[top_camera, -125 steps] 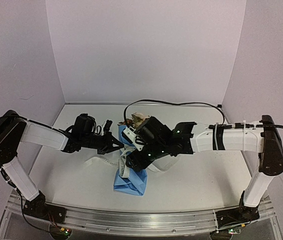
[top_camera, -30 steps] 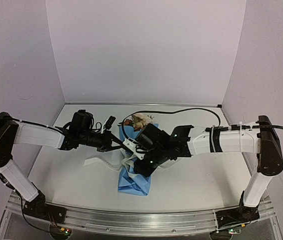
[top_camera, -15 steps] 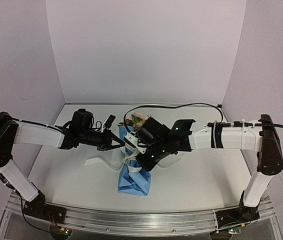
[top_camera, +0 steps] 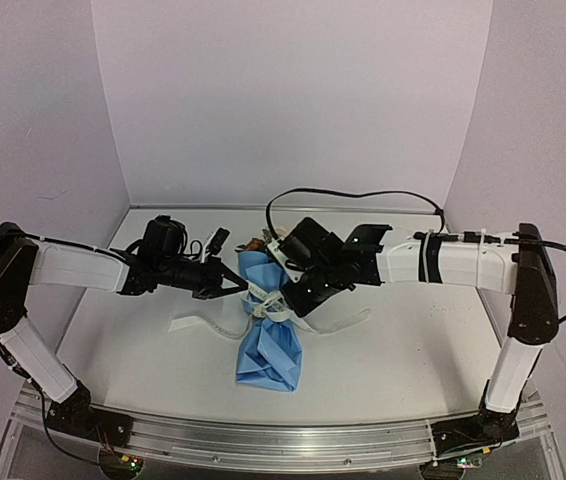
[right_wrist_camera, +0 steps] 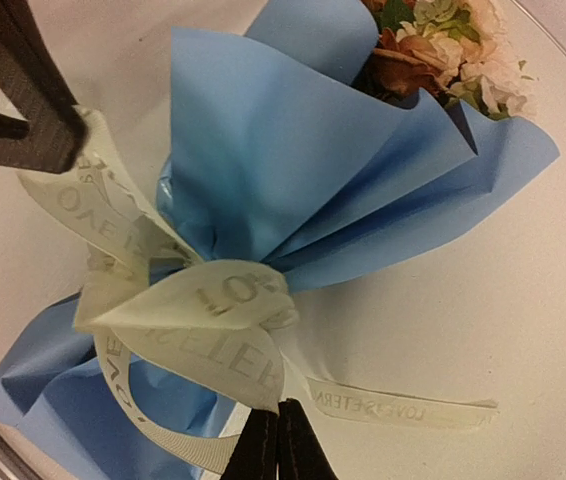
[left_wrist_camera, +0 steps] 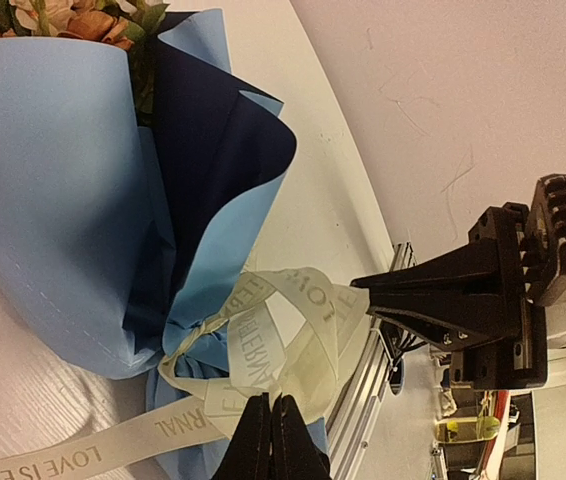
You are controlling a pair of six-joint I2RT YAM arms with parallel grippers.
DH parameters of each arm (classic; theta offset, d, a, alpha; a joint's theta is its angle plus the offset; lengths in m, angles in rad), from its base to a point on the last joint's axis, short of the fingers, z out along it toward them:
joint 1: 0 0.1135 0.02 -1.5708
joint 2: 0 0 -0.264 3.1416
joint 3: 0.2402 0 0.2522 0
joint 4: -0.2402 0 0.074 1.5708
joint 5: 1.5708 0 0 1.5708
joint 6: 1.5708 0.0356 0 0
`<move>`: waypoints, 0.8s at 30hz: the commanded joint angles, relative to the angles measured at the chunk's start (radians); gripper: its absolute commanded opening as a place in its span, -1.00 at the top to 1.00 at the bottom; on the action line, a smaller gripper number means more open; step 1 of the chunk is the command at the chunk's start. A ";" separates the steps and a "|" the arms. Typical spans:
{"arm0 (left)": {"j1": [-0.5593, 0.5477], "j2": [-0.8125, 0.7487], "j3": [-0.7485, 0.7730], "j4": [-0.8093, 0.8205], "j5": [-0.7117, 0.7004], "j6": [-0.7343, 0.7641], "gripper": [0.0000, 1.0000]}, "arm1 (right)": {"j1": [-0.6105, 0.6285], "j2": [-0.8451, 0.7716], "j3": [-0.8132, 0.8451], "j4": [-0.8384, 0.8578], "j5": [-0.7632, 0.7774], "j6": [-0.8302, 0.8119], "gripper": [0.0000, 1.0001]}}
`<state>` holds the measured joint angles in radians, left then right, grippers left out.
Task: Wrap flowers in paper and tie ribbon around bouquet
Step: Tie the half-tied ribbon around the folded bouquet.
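1. The left gripper (left_wrist_camera: 270, 410) has its fingers pressed flat together on a loop of the ribbon (left_wrist_camera: 263, 335). In its wrist view the cream band runs into the closed tips at 6 o'clock.
2. The right gripper (right_wrist_camera: 278, 415) is pinched tight on a second loop, which meets its tips at 6 o'clock of its own view.
3. From above, the two grippers face each other across the knot, the left at 9 o'clock of it and the right at 3 o'clock. The loops are drawn out to opposite sides.
4. The ribbon is tied round the pinched waist of the bouquet (top_camera: 268, 350). Pale printed letters show on it.
5. One ribbon tail lies flat on the table (top_camera: 413, 370) toward 9 o'clock of the knot in the top view. Another lies toward 4 o'clock.
6. The bouquet sits near the table's middle, between the arms. Its wide end points to 12 o'clock and its crumpled narrow end to 6 o'clock, resting on the surface. Whether the waist is lifted off the table cannot be told.
7. The paper (right_wrist_camera: 293, 150) fans out in light-blue folds above the knot. The left wrist view shows its darker blue inner face at the open end.
8. The flowers (right_wrist_camera: 433, 40), peach, cream and rust with green leaves, show from the wide end at 1 o'clock in the right wrist view. From above, the right wrist mostly hides them.
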<state>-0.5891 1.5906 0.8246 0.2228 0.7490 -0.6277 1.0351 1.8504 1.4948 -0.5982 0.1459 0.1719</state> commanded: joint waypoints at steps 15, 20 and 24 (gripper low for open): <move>0.006 -0.171 -0.196 0.078 -0.257 -0.085 1.00 | 0.000 -0.112 -0.337 0.190 0.212 0.114 1.00; 0.006 -0.179 -0.206 0.024 -0.327 -0.083 1.00 | 0.000 -0.126 -0.373 0.192 0.262 0.122 1.00; 0.009 -0.197 -0.212 -0.033 -0.412 -0.104 1.00 | 0.000 -0.132 -0.406 0.192 0.271 0.137 1.00</move>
<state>-0.5878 1.4361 0.6214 0.2305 0.4479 -0.7096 1.0351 1.7577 1.1195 -0.4183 0.3613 0.2779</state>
